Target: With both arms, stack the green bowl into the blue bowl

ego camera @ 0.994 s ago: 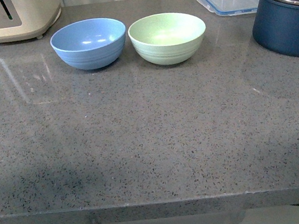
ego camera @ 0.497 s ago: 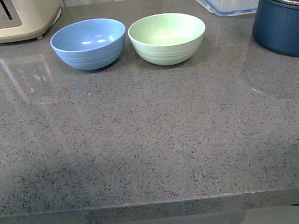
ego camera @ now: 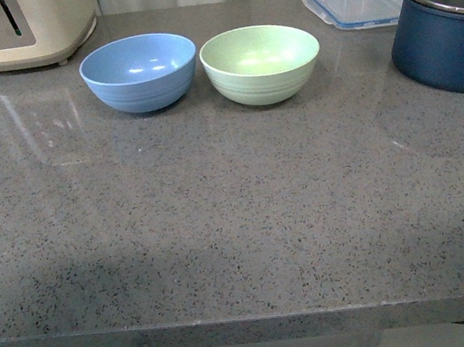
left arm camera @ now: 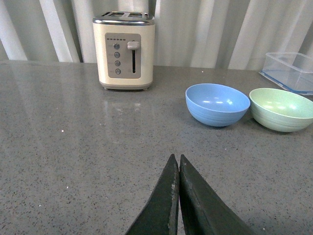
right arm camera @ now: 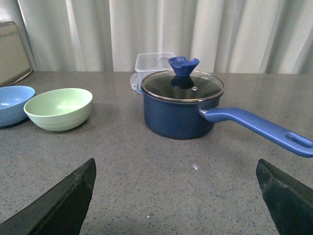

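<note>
One pale mint-green round matte bowl [ego camera: 261, 63] and one light sky-blue round matte bowl [ego camera: 139, 72] stand upright near the far edge of the grey speckled stone counter [ego camera: 238, 216]. The blue one is on the left, with a narrow gap between them. One cream toaster [ego camera: 22, 26] stands further left along that edge. One navy lidded pot [ego camera: 444, 28] stands to the right of the bowls. The left gripper [left arm camera: 176, 161] has its jaws pressed together, and the right gripper [right arm camera: 176, 166] is spread wide.

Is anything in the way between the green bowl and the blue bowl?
No, nothing visible. The green bowl sits right beside the blue bowl on the grey counter, and nothing lies between them. The dark pot and the toaster stand on the outer sides, not between. Both bowls look empty.
</note>
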### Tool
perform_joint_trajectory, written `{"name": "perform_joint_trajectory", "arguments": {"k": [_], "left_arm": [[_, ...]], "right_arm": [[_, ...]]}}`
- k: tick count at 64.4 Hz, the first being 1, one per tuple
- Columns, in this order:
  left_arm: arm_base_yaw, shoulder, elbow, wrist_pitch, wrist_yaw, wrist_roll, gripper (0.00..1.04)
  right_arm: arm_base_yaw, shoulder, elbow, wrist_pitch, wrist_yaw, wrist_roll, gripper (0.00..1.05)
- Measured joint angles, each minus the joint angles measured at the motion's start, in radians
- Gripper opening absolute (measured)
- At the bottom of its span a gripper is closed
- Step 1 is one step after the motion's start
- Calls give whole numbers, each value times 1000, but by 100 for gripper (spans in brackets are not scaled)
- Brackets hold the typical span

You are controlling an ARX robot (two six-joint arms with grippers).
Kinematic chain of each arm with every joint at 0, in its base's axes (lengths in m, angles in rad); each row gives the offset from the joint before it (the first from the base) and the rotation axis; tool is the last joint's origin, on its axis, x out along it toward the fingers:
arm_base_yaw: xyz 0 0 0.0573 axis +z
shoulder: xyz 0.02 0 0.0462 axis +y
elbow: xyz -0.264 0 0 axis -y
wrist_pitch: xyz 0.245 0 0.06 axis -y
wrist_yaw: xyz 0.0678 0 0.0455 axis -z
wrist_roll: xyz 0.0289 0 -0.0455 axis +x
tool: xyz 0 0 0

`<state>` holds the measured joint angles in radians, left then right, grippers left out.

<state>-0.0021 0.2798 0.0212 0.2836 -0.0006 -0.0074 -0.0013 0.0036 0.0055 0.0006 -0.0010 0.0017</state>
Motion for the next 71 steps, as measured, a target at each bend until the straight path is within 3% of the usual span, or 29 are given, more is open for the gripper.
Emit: {"name": "perform_joint_trajectory", "arguments": {"k": [24, 29, 46, 58, 65, 71], "left_arm": [[0, -104, 0, -104, 0, 0, 4], [0, -241, 0, -272, 0, 0, 4], [0, -276, 0, -283, 0, -1, 5], [0, -276, 0, -283, 0, 0, 36], [0, -276, 0, -283, -1, 0, 56], [0, -276, 0, -283, 0, 0, 70]], "right_arm": [[0, 0, 0, 0, 0, 0, 95], [0, 0, 0, 0, 0, 0, 95], [0, 0, 0, 0, 0, 0, 95], [2, 7, 3, -9, 8, 3, 95], [69, 358, 242, -474, 152, 60, 95], [107, 623, 367, -600, 153, 66, 95]]}}
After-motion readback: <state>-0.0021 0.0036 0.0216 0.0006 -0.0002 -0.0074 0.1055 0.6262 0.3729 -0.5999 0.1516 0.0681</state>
